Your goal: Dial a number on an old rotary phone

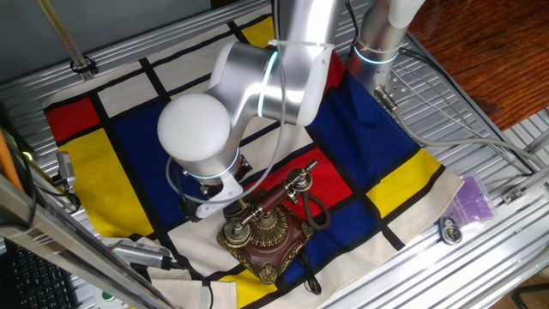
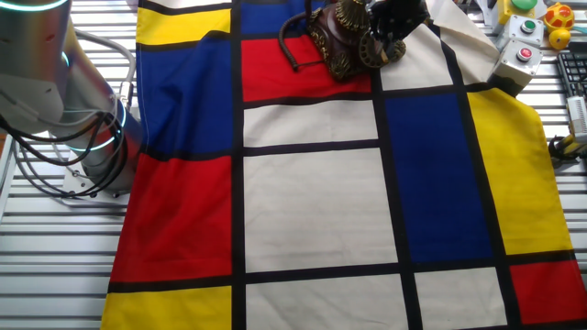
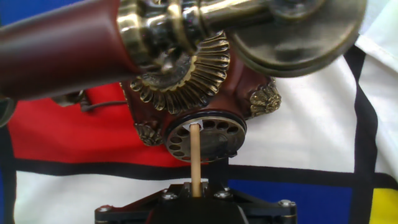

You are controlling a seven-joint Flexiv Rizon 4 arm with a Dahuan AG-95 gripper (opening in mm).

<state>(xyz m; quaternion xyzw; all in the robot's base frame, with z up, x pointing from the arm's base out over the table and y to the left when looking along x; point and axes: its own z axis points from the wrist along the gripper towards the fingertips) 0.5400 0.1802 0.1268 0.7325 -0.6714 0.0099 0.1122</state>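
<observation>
The old rotary phone point(image 1: 268, 233) stands near one edge of the checked cloth; it also shows in the other fixed view point(image 2: 341, 37). Its red-and-brass handset point(image 3: 62, 53) lies across the brass cradle. My gripper point(image 3: 196, 188) is shut on a thin wooden stick point(image 3: 195, 158). The stick points up at the brass dial point(image 3: 206, 135), and its tip sits in or at a finger hole on the dial's upper left. In one fixed view the gripper is mostly hidden under the arm, just left of the phone. The black cord point(image 1: 316, 215) loops beside the base.
The cloth point(image 2: 312, 211) has red, blue, yellow and white squares. A purple object point(image 1: 470, 202) and a small metal ring point(image 1: 449, 230) lie off the cloth. A button box point(image 2: 525, 55) and toy fruit point(image 2: 558, 16) sit near the phone. The arm's base point(image 2: 92, 147) stands at the cloth's edge.
</observation>
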